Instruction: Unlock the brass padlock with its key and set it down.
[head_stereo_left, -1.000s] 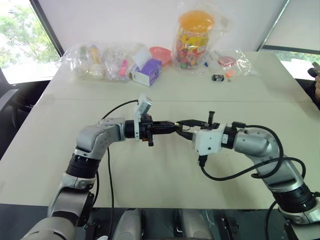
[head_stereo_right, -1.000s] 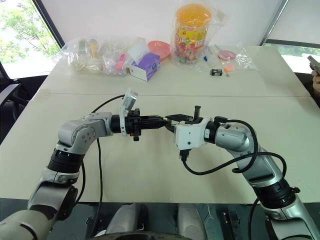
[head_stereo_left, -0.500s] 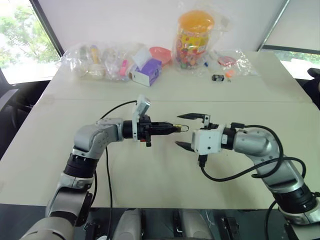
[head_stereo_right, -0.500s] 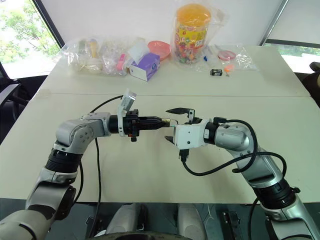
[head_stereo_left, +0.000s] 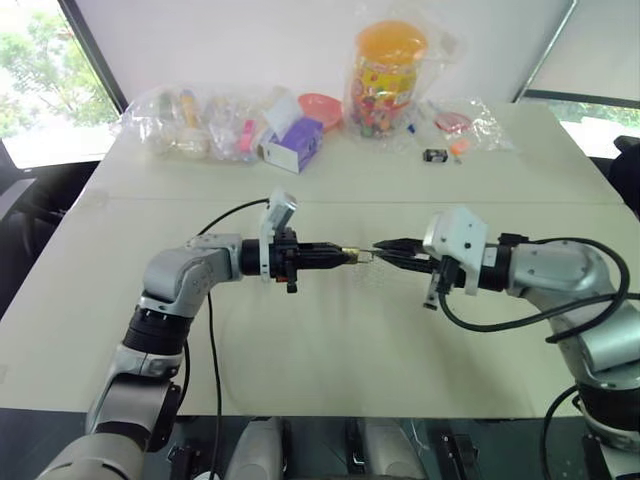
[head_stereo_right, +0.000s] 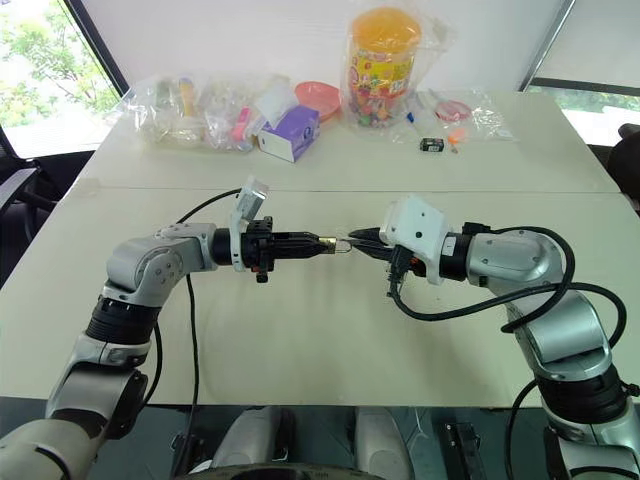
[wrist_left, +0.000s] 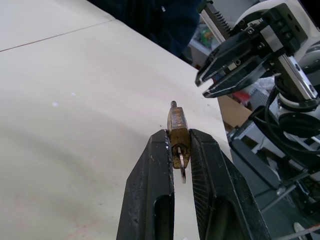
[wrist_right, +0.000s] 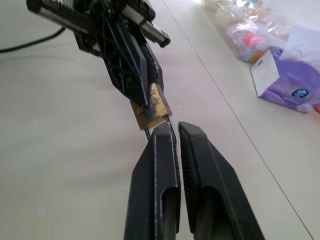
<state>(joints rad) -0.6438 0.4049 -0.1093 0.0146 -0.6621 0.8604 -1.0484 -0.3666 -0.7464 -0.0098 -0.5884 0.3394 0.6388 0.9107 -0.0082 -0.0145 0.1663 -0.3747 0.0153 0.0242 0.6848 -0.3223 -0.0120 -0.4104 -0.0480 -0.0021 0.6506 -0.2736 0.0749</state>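
Looking down from the head cameras, we see both arms meeting above the middle of the pale table (head_stereo_left: 330, 340), with the left gripper (head_stereo_left: 345, 256) pointing across at the right gripper (head_stereo_left: 385, 246), tips almost nose to nose. From up there the brass padlock (head_stereo_left: 350, 254) is just a tiny golden glint at the left fingertips, held up in the air clear of the tabletop.

The left wrist view fills in what the head views can't: the lock body (wrist_left: 178, 131) sits clamped between the two black fingers (wrist_left: 150, 195), narrow edge toward the camera, with a small silvery piece hanging under it that looks like the key (wrist_left: 182, 167), though we can't say for sure. The right gripper (wrist_left: 225, 70) shows in the background there, fingers drawn close together.

The right wrist view gives us the other side: the flat brass face of the lock (wrist_right: 151, 107) sticking out of the left fingers, and the right fingers (wrist_right: 160, 190) pinched nearly together just beside it, next to the thin silvery shackle (wrist_right: 171, 131).

Way back on the table are plastic bags (head_stereo_left: 200, 122), a purple tissue box (head_stereo_left: 294, 143) and a candy jar (head_stereo_left: 386, 75).
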